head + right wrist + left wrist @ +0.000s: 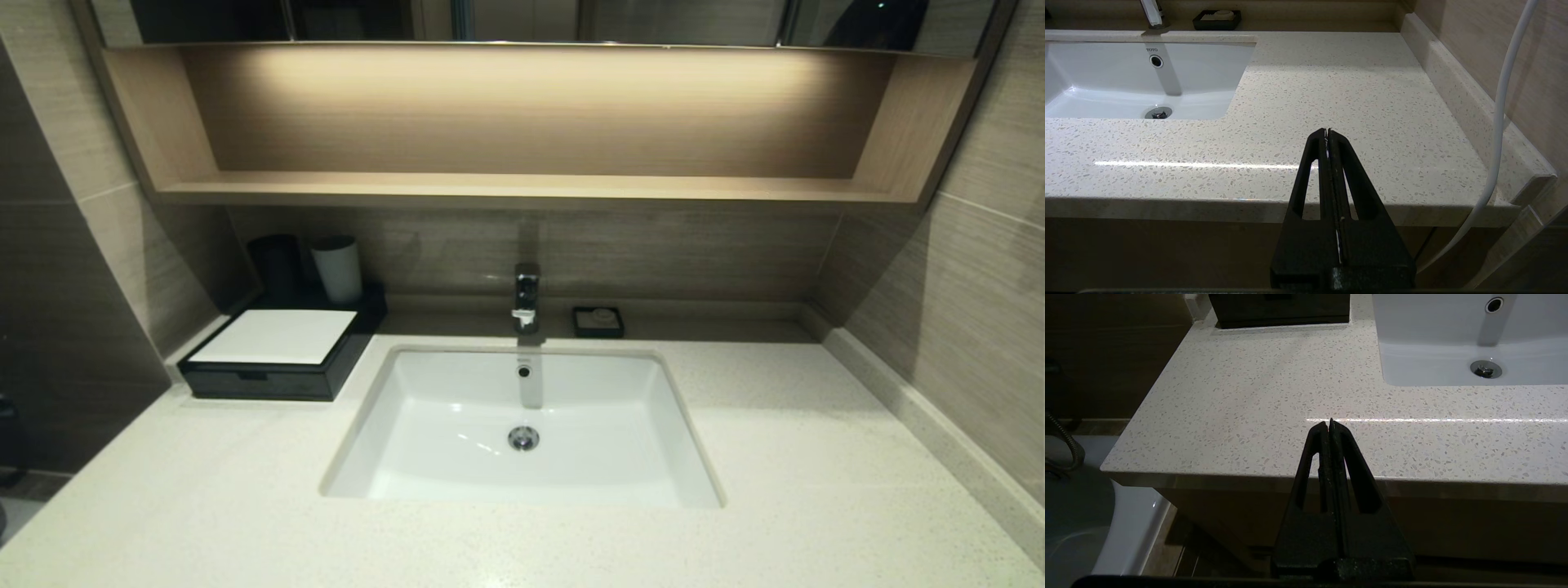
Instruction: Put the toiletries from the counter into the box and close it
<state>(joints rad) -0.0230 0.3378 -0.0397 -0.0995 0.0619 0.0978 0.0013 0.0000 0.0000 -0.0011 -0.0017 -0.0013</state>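
- The task looks finished, or close to it: no toiletries lie on the counter (816, 457) in any view, and the box (282, 355) sits closed at the back left corner, drawer front flush.
- Whether the toiletries are inside cannot be seen; the box hides its contents.
- The sink (522, 425) is empty; the soap dish (598, 321) holds a small pale piece.
- The left gripper (1329, 424) and right gripper (1327, 132) hang clenched and empty off the counter's front edge.
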